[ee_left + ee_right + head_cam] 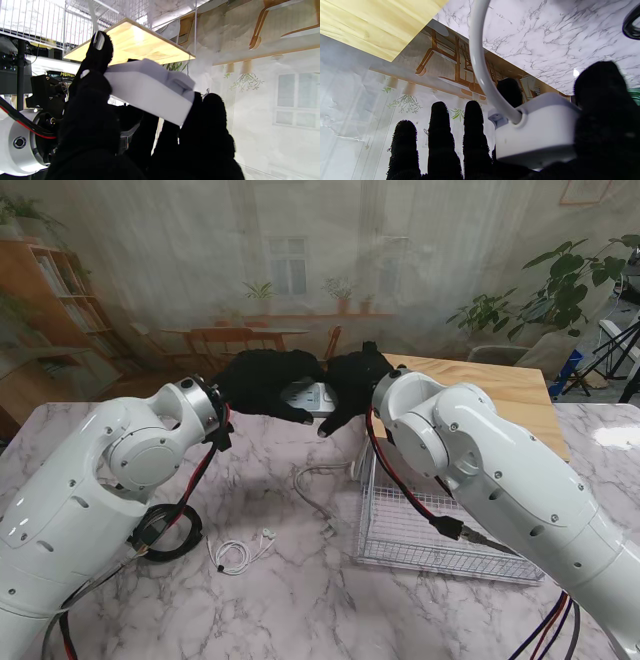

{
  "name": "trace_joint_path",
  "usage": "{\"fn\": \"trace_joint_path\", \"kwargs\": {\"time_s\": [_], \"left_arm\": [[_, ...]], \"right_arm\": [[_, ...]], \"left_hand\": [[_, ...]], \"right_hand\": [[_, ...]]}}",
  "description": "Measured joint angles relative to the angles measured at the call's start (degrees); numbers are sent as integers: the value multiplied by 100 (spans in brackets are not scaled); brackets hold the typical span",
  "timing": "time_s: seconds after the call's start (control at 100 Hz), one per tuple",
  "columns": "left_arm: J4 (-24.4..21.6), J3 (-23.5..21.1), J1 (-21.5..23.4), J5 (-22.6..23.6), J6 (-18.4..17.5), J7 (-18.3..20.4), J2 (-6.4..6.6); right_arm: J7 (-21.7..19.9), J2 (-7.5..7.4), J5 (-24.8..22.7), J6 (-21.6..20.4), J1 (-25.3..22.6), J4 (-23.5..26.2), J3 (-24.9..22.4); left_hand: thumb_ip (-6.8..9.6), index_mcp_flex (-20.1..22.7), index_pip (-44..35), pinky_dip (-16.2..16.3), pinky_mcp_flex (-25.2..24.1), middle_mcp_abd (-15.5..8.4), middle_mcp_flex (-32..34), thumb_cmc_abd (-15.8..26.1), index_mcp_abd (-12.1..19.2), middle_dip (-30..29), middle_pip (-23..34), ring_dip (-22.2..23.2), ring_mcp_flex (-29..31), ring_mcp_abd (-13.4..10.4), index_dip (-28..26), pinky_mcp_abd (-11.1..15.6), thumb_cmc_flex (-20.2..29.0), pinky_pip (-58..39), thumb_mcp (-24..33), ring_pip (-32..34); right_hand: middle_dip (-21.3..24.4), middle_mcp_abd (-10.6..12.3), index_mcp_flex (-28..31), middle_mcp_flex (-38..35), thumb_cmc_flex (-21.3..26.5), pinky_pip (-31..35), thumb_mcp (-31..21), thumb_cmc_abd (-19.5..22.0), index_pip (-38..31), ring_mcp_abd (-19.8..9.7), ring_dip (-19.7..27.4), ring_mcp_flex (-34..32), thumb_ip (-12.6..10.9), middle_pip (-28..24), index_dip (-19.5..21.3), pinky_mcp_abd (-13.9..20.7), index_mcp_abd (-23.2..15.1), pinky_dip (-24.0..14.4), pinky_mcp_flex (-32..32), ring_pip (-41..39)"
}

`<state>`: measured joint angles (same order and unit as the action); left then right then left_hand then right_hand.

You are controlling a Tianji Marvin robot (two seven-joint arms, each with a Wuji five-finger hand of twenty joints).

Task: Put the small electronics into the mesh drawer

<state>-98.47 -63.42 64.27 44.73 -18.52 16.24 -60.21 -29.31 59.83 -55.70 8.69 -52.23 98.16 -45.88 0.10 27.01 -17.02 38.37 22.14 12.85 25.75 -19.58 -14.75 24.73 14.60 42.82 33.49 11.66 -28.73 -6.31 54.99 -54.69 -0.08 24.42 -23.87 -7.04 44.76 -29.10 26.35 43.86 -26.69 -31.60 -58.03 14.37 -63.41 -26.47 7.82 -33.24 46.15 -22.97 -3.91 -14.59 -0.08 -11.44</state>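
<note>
Both hands, left hand (262, 380) and right hand (352, 383), are gripping the white power strip (308, 395) above the table, beside the mesh drawer (440, 530). Rigid, smooth casing; trailing cord (480, 62) looks stiff—hold the body.

Stand overhead — wrists close, sharing adapter (308, 394).

We see both hands, left (262, 383) and right (352, 385), gloved in matt black fuzzy cloth, around a smooth white plastic power strip (308, 396). Its cable (480, 62) looks glossy. Our table (300, 600) shows polished marble; the drawer (440, 530) is thin white wire mesh beside a pale wood board (500, 395).
</note>
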Motion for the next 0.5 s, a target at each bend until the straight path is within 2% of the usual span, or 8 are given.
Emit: {"fn": "trace_joint_path", "kwargs": {"time_s": [0.1, 0.18, 0.27, 0.37, 0.5], "left_arm": [[-61, -138, 5, 142, -171, 211, 25], [-90, -197, 5, 214, -230, 232, 61], [-107, -246, 0, 278, -242, 299, 92], [-109, -252, -43, 367, -247, 472, 121], [-81, -159, -155, 384, -213, 615, 165]], "right_arm": [[-7, 17, 0, 55, -34, 0, 4], [-39, 20, -4, 78, -63, 8, -3], [-102, 19, -63, 82, -99, 42, -21], [-135, 17, -95, 143, -115, 81, -14], [-134, 18, -97, 231, -120, 105, -1]], "left_hand": [[49, -397, 828, -67, -155, 201, -454, -21, 150, -550, -554, -304, -140, 27, 428, -38, -307, 139, 5, -165], [49, -601, 1199, -77, -258, 277, -658, -87, 101, -878, -866, -496, -283, 60, 700, -44, -606, 267, 8, -297], [49, -793, 1330, -79, -306, 397, -719, -264, -16, -1070, -1058, -567, -330, 78, 878, -50, -668, 275, 47, -325], [50, -795, 1354, -80, -309, 473, -719, -449, -129, -1151, -1161, -619, -331, 79, 952, -52, -790, 276, 53, -325], [41, -795, 1355, -80, -267, 539, -714, -400, -229, -1185, -1161, -620, -322, 79, 953, -52, -785, 276, 66, -325]], "right_hand": [[-42, 0, 58, 2, 0, 0, -82, -54, 1, -1, -46, -2, 3, -18, 8, -45, 37, 2, 0, 0], [-49, 0, 106, 2, 0, -1, -83, -64, 2, -2, -47, -40, 4, -18, 18, -46, 44, 3, 0, 0], [-54, 0, 108, -7, 0, 0, -85, -69, 2, -2, -48, -123, 4, -18, 21, -47, 45, 4, 0, 0], [-62, -2, 110, -68, 0, 0, -86, -69, 2, -2, -49, -135, 5, -25, 23, -47, 45, 7, 5, 0], [-62, -4, 111, -68, 0, -1, -86, -69, 2, -2, -50, -136, 5, -25, 43, -48, 47, 23, 6, 0]]}}
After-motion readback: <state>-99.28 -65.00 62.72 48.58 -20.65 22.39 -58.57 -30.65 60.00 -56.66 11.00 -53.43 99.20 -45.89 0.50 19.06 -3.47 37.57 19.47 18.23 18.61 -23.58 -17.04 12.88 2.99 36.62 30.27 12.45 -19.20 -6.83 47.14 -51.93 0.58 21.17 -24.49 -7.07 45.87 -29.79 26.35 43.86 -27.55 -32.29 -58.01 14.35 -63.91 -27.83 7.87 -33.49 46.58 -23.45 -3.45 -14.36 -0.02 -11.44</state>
